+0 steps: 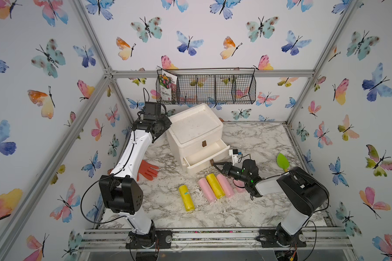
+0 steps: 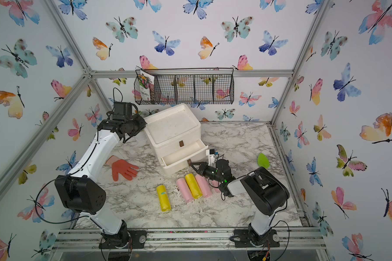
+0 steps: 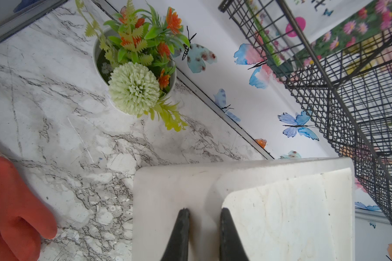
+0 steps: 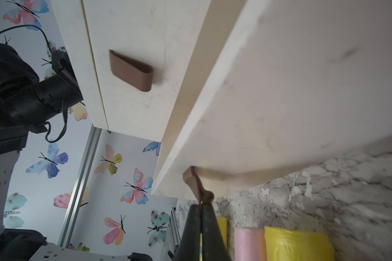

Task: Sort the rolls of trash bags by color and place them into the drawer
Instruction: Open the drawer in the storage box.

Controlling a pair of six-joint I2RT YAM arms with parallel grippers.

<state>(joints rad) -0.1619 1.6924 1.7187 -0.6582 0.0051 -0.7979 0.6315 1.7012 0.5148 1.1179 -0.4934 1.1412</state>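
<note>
Several rolls of trash bags lie on the marble table in front of the white drawer unit (image 1: 195, 126): a yellow roll (image 1: 186, 198) alone, then a pink roll (image 1: 206, 189), a yellow roll (image 1: 215, 185) and a pink roll (image 1: 225, 185) side by side. Another pink roll (image 1: 240, 188) is partly hidden under my right arm. The lower drawer (image 1: 199, 167) stands partly pulled out and looks empty. My right gripper (image 4: 201, 206) is shut on its brown tab handle (image 4: 191, 178). My left gripper (image 3: 204, 211) rests over the unit's top left corner, its jaws a narrow gap apart with the lid's edge between them.
An orange rubber glove (image 1: 147, 170) lies left of the unit, and a green-bladed trowel (image 1: 282, 161) lies at the right. A black wire basket (image 1: 206, 89) with a seed packet hangs on the back wall. A flower pot (image 3: 134, 74) stands behind the unit. The upper drawer (image 4: 131, 70) is closed.
</note>
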